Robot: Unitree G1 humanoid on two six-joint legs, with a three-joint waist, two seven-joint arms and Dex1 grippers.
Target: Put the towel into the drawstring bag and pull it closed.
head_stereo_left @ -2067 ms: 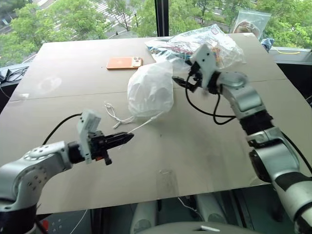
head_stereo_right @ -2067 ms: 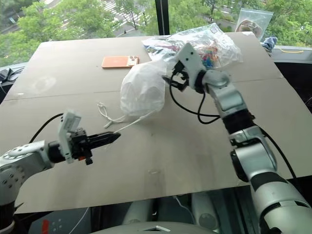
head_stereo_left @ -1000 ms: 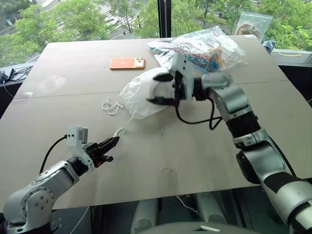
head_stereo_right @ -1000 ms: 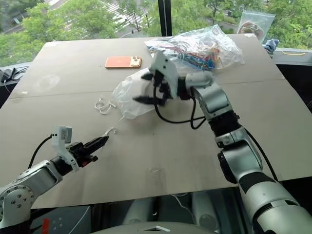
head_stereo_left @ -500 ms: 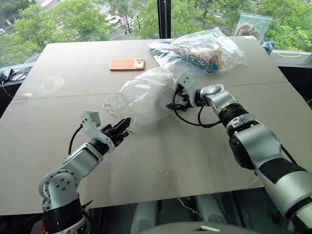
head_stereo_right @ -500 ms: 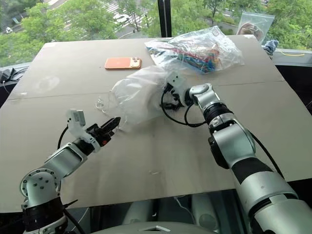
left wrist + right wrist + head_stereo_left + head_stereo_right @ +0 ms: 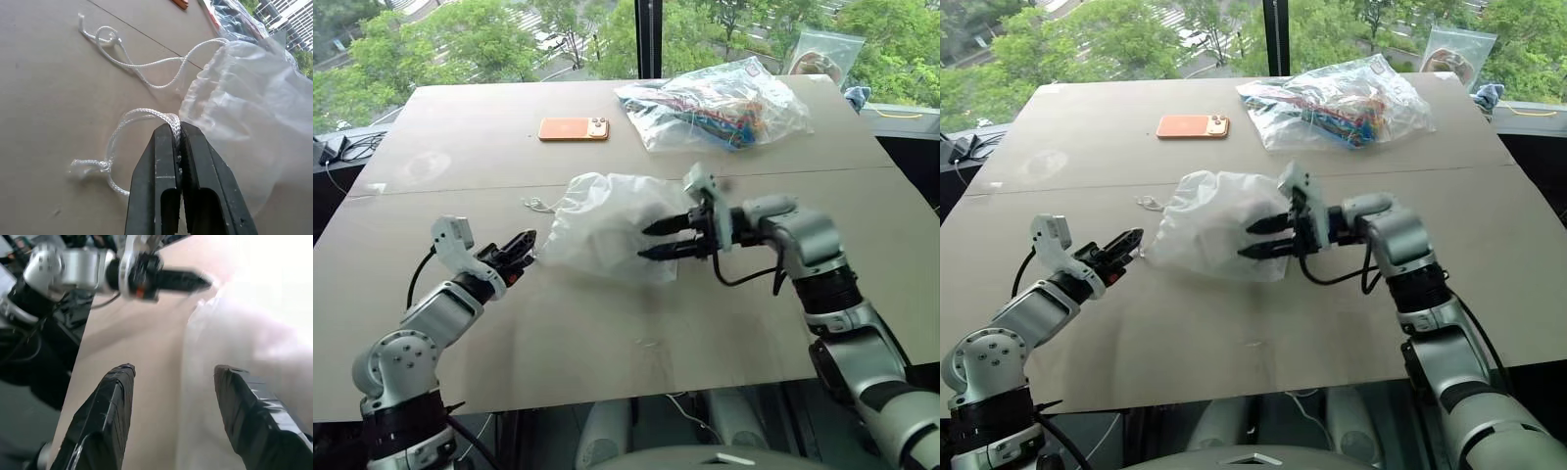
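Drawstring bag (image 7: pixel 607 230) is lying bulged mid-table, well this side of the phone (image 7: pixel 573 128); I judge the towel is inside, though I can't make it out. My left gripper (image 7: pixel 176 134) is pinching the cord (image 7: pixel 146 117) at the bag's gathered mouth. Right gripper (image 7: pixel 651 241) is reaching open-jawed against the bag's far end. Final cinching is remaining.

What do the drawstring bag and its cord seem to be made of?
Drawstring bag: thin translucent white fabric, probably a synthetic; it gathers in fine pleats at the mouth and lets light through. Cord: white braided string, with a visible woven pattern, matte.
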